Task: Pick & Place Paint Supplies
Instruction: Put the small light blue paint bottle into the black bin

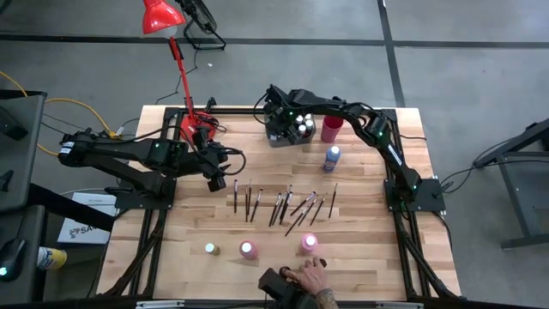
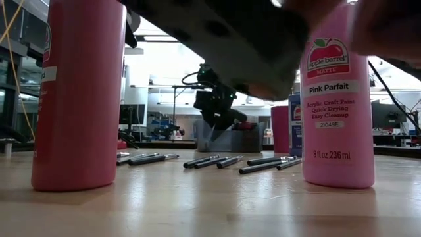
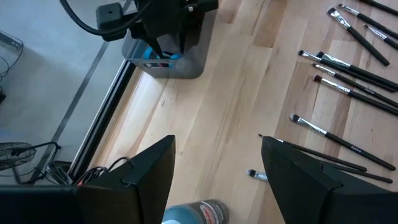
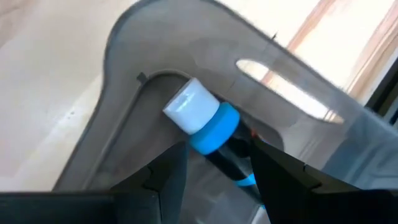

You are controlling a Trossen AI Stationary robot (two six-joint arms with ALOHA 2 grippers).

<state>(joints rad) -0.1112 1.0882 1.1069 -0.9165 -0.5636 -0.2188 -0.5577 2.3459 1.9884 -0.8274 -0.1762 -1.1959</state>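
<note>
We have the right gripper (image 4: 214, 163) reaching down into the grey rectangular plastic bin (image 1: 283, 136) at the far side of the wooden table (image 1: 360, 236), its fingers part open above a blue bottle with a white cap (image 4: 200, 115). The bottle lies tilted against the bin's inner wall, cap toward the corner, which we judge to be the last moment of a drop-off, with the bottle already let go. Other bottles already stand in the bin, beside the red cup (image 1: 331, 129).

Our left gripper (image 3: 214, 171) hovers with jaws spread and nothing between them, high above the table, off the left end of the row of thin dark-handled paintbrushes (image 1: 283, 206) scattered across the middle of the table. A teal-topped bottle (image 3: 196, 213) shows beneath it in the wrist view (whether it stands or lies we cannot tell).

Still to go: a blue-and-white bottle (image 1: 331, 158) standing alone near the bin, and the pink bottles (image 2: 337, 99) with a small pale one along the near edge, where a person's hand (image 1: 313, 275) rests. The brushes lie flat, so they will need a low, careful pinch.
</note>
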